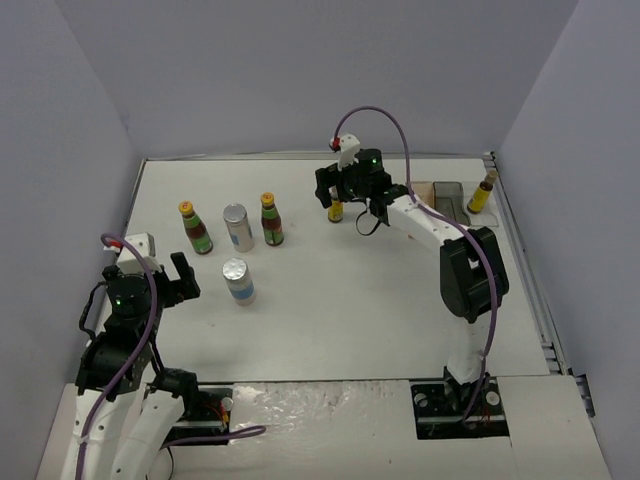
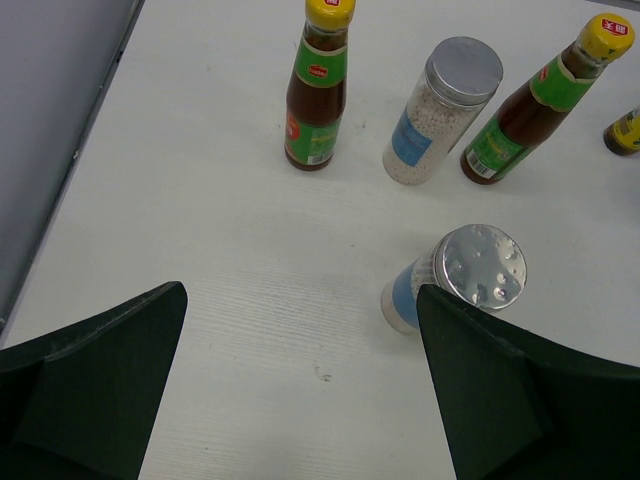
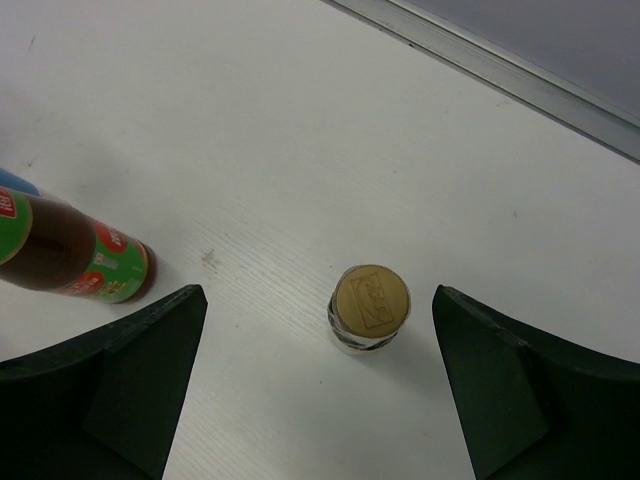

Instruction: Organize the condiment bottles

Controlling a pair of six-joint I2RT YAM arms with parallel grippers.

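The left gripper hangs wide open over the near left of the white table, holding nothing. Just right of it stands the near silver-topped cylinder, upright; in the left wrist view it sits close by the inner edge of the right finger, and contact cannot be told. Farther back, 3 containers stand upright in a row: the left dark bottle with its yellow cap, the far silver-topped cylinder, and the right dark bottle. They stand near each other but apart. The right gripper reaches to the far middle of the table, also wide open, with 1 small yellow-labelled bottle upright between its 2 fingers and clear of both. The second small yellow-labelled bottle stands at the far right edge, just right of the tray, which the right arm partly hides.
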